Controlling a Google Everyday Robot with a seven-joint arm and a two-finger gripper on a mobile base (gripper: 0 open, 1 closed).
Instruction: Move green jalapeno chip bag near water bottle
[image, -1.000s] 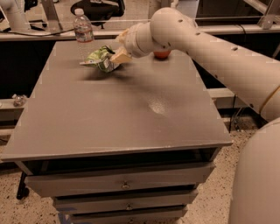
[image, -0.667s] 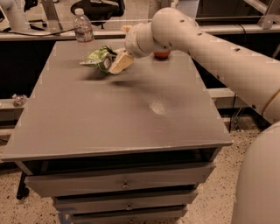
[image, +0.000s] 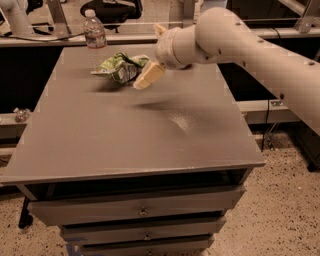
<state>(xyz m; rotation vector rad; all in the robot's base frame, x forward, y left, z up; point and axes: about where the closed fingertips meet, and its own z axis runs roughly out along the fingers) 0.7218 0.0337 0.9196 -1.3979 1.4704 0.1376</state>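
The green jalapeno chip bag (image: 121, 67) lies crumpled on the far left part of the grey table (image: 125, 150). It is just right of and in front of the water bottle (image: 95, 38), a clear bottle with a white cap standing at the table's far edge. My gripper (image: 148, 57) hangs just right of the bag with its fingers spread. The lower cream finger (image: 148, 76) is beside the bag's right end, and the other finger (image: 159, 28) points up and back. The gripper holds nothing.
My white arm (image: 250, 45) reaches in from the right over the table's far right part. Drawers (image: 142, 210) sit under the tabletop. Another bench with cables runs behind the table (image: 45, 37). Speckled floor (image: 290, 200) lies to the right.
The gripper has lifted and drawn back to the right, off the chip bag. The bag stays next to the water bottle.
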